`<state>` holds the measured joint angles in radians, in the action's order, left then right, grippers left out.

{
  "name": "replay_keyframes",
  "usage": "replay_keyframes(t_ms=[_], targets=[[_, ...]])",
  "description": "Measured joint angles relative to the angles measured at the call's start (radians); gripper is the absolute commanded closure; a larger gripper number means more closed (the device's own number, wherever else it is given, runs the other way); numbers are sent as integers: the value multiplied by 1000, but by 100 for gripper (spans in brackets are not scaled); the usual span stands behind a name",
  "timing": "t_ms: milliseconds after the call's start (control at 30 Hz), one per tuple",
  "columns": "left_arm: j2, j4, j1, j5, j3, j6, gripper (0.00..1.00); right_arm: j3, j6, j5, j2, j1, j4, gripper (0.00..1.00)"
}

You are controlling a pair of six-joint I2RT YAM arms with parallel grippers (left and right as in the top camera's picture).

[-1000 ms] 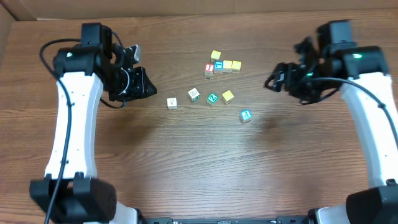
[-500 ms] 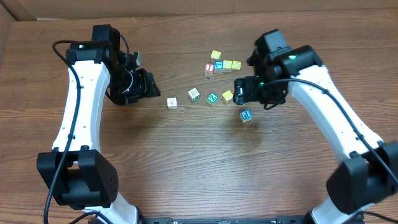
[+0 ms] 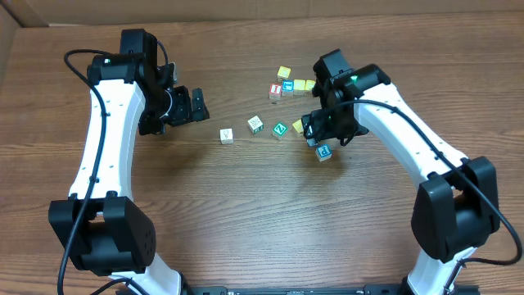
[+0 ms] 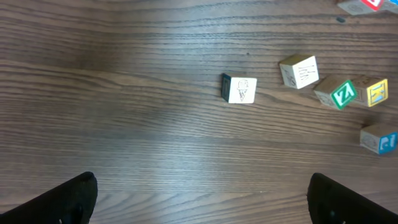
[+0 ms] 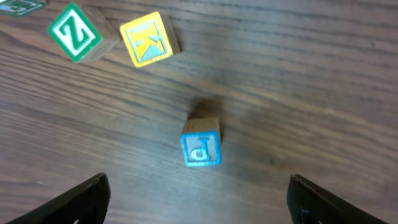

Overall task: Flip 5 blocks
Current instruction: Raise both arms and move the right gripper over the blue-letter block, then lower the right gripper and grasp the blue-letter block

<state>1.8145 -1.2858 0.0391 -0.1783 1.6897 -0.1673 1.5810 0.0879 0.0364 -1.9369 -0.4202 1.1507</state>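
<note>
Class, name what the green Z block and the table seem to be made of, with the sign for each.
Green Z block: probably wood, with bare tan sides showing and a painted or printed green face. Table: wood-look top with dark running grain; solid wood or laminate cannot be told.

A brown wooden table [image 3: 246,221] fills almost all of every view. Its grain runs from left to right in long thin lines, with dark streaks mixed in among lighter ones. The wood looks smooth. The light is soft and even, so the shadows on the table are faint and blurry. In the close views the grain shows as wide bands of dark and light brown. Along the top edge of the overhead view, and most in its upper left corner, a paler tan strip [image 3: 10,29] lies past the table's edge.
</note>
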Motion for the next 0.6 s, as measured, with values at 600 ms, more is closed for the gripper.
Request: replay_keyframes(t_ms=[600], targets=[[0,0,0,19,0,-14,0,-324,-40,17,-4,0,-349,34]])
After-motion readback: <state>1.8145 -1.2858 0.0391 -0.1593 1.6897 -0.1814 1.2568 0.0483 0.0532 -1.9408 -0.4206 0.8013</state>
